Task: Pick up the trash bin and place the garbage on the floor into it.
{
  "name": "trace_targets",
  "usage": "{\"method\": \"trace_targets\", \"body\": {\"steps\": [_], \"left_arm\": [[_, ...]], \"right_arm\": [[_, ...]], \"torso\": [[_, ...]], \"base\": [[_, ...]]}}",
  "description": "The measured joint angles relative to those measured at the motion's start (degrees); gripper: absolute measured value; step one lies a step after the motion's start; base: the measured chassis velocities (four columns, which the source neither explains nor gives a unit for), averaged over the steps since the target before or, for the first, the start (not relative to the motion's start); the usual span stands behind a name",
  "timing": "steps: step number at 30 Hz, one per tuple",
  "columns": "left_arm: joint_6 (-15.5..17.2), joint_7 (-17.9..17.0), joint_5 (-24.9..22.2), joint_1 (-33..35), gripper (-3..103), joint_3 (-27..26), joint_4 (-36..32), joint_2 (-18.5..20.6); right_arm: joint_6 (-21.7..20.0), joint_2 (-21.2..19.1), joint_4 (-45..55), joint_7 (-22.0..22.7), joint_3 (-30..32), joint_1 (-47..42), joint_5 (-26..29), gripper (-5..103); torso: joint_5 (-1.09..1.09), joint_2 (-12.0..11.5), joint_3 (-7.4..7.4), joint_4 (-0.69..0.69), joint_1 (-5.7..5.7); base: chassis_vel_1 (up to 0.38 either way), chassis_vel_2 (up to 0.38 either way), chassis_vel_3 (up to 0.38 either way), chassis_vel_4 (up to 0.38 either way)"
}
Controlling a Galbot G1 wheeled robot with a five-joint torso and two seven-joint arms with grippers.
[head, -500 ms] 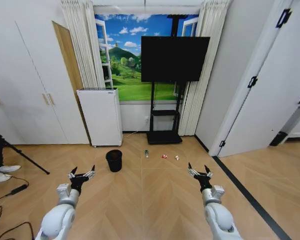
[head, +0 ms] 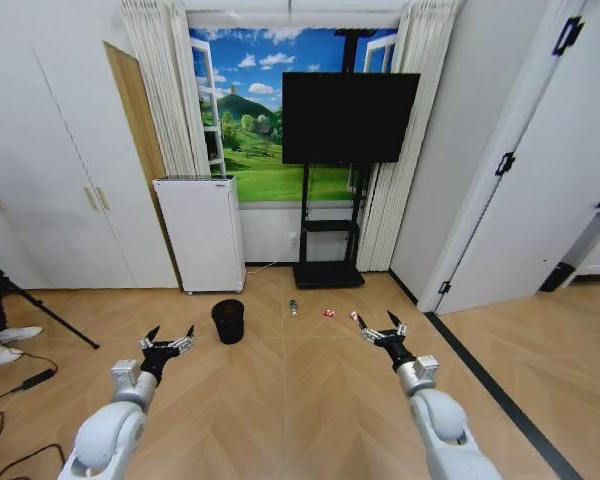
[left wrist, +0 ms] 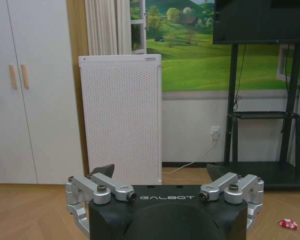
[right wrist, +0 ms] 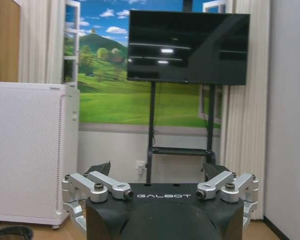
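The small black trash bin (head: 228,320) stands upright on the parquet floor (head: 300,400), in front of the white perforated cabinet. Right of it the garbage lies in a row: a dark green bottle (head: 293,307) and two red-and-white wrappers (head: 328,312) (head: 354,315). My left gripper (head: 170,338) hangs open, short of the bin and slightly left of it. My right gripper (head: 378,322) is open too, just right of the nearest wrapper. Both grippers are empty. The left wrist view shows open fingers (left wrist: 107,171) and one wrapper (left wrist: 288,224). In the right wrist view the bin's rim (right wrist: 10,232) peeks in.
The white cabinet (head: 202,232) stands against the wall behind the bin. A TV on a black stand (head: 328,272) rises behind the garbage. Tripod legs, cables and a person's shoes (head: 0,345) lie at far left. A dark floor strip (head: 490,385) runs along the right.
My right gripper has moved forward and left, closer to the wrappers. The left gripper has barely shifted. Both stay open.
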Motion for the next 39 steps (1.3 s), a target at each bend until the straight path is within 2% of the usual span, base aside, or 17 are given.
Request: {"method": "trace_targets", "body": {"steps": [4,9,12,15,16,18,20,23,25,26,27,32,37,39], "left_arm": [[-0.07,-1.51,-0.34,0.89,100,0.05,-0.49,-0.16],[0.33,-2.39,-1.93,1.8,100,-1.54,-1.94,-0.07],[0.33,-2.05,-2.14,1.72,100,-1.85,-2.19,-0.25],[-0.28,-2.45,-2.05,0.6,100,-1.51,-2.09,-0.64],[-0.28,-2.45,-2.05,0.6,100,-1.51,-2.09,-0.64],[-1.56,-3.95,-1.35,-1.08,100,-0.52,-0.82,-1.09],[-1.83,-4.16,-0.79,-1.61,100,-0.22,-0.43,-1.25],[-2.0,-3.64,0.68,-2.62,100,0.31,0.57,-1.53],[-2.02,-3.12,1.54,-3.07,100,0.61,1.17,-1.71],[-1.97,-2.17,2.36,-3.3,100,0.74,1.51,-1.92],[-1.54,-0.86,3.17,-3.33,100,0.73,1.65,-2.09],[-0.5,0.23,4.73,-3.37,100,-0.03,2.19,-2.44],[0.29,0.15,2.62,-3.19,100,-2.5,2.15,-2.06],[0.49,-0.76,0.59,-2.92,100,-3.78,1.87,-1.47]], "right_arm": [[-1.82,-0.12,1.49,2.18,-0.06,-1.24,0.63,100],[-2.3,2.09,2.34,4.04,-0.23,-1.4,2.23,100],[-0.21,2.72,1.67,3.08,-0.53,-0.57,2.23,100],[5.59,3.58,-1.17,2.73,-1.01,1.75,0.7,100],[5.59,3.58,-1.17,2.73,-1.01,1.75,0.7,100],[9.75,4.1,-3.44,3.22,-0.86,3.17,-0.58,100],[10.25,4.19,-3.99,3.44,-0.61,3.31,-0.97,100],[9.87,4.23,-4.24,3.92,0.22,2.73,-1.37,100],[8.31,4.07,-4.08,4.24,0.74,1.88,-1.79,100],[6.03,3.62,-3.64,4.26,1.34,0.86,-2.13,100],[4.04,2.94,-3.25,3.76,1.94,-0.11,-2.39,100],[0.96,1.21,-2.84,0.92,3.8,-2.12,-3.17,100],[1.61,-0.54,-2.09,-1.45,6.59,-5.43,0.42,100],[4.85,-1.32,-2.15,-1.89,8.19,-8.11,2.24,100]], "torso": [[-0.01,0.0,0.0,0.0,0.0],[0.01,0.0,-0.01,0.0,0.0],[0.0,0.0,-0.01,0.0,0.0],[0.0,0.0,-0.01,0.01,0.0],[0.0,0.0,-0.01,0.01,0.0],[0.0,0.0,0.0,0.01,0.0],[0.0,0.0,0.0,0.0,0.01],[0.0,0.0,0.0,0.0,0.01],[0.0,0.0,0.0,0.0,0.01],[0.01,0.0,0.0,0.0,0.01],[0.01,0.0,0.0,-0.01,0.01],[0.01,0.0,0.0,0.0,0.01],[0.01,0.0,0.0,0.0,0.01],[0.01,0.0,0.0,-0.01,0.01]], "base": [[0.0,0.0,0.0,0.0],[0.0,0.0,0.0,0.0],[0.0,0.0,0.0,0.0],[0.0,0.0,0.0,0.0],[0.0,0.0,0.0,0.0],[0.0,0.0,0.0,0.0],[0.0,0.0,0.0,0.0],[0.0,0.0,0.0,0.0],[0.0,0.0,0.0,0.0],[0.0,0.0,0.0,0.0],[0.0,0.0,0.0,0.0],[0.0,0.0,0.0,0.0],[0.0,0.0,0.0,0.0],[0.0,0.0,0.0,0.0]]}}
